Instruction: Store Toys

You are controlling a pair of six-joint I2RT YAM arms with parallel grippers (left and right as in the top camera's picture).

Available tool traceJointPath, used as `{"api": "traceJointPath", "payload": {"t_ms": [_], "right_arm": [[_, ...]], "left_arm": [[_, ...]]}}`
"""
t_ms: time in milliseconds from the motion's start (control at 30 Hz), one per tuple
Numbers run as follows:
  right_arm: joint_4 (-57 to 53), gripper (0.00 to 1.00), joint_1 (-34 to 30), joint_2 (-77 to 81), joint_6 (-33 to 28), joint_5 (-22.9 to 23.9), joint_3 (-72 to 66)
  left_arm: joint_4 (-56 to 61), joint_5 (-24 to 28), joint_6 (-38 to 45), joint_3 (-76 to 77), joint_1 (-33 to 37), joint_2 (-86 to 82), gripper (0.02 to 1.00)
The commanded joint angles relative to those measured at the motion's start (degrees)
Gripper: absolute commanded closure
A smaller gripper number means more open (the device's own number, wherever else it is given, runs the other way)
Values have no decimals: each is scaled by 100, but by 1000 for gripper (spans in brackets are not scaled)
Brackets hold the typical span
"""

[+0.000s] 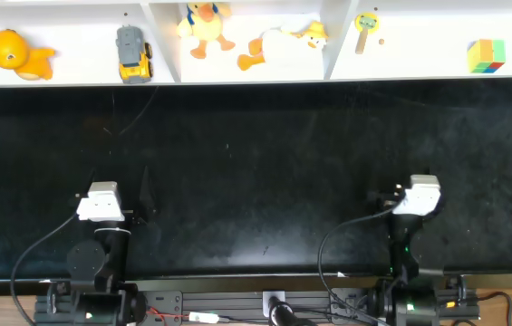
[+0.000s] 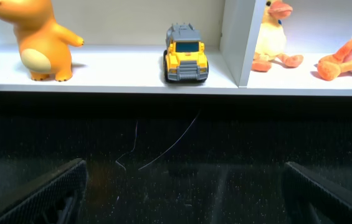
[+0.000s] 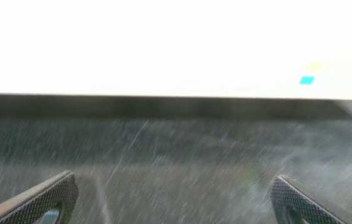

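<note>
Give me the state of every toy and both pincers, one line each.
orange toy: standing upright, left compartment.
yellow truck: on its wheels, left compartment.
yellow duck: sitting upright, middle compartment.
white duck: lying down, middle compartment.
stick toy: right compartment, pose unclear.
colour cube: resting in right compartment.
left pincer: open, empty.
right pincer: open, empty.

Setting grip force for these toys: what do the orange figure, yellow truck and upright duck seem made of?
Orange figure: probably smooth vinyl or rubber; soft sheen, rounded moulded shape.
Yellow truck: likely hard plastic; crisp edges, grey grille.
Upright duck: apparently plush fabric; matte, fuzzy, floppy orange feet.
</note>
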Motion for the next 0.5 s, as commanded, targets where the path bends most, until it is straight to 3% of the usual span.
{"api": "traceJointPath", "payload": {"t_ms": [33,500], "right_arm": [[221,5,-26,-463,-63,-35,-83],[219,5,-7,-461,-59,-17,-83]], "left_arm": [[-11,17,-125,-7,-26,-61,20],[-11,17,-125,-7,-26,-61,20]]}}
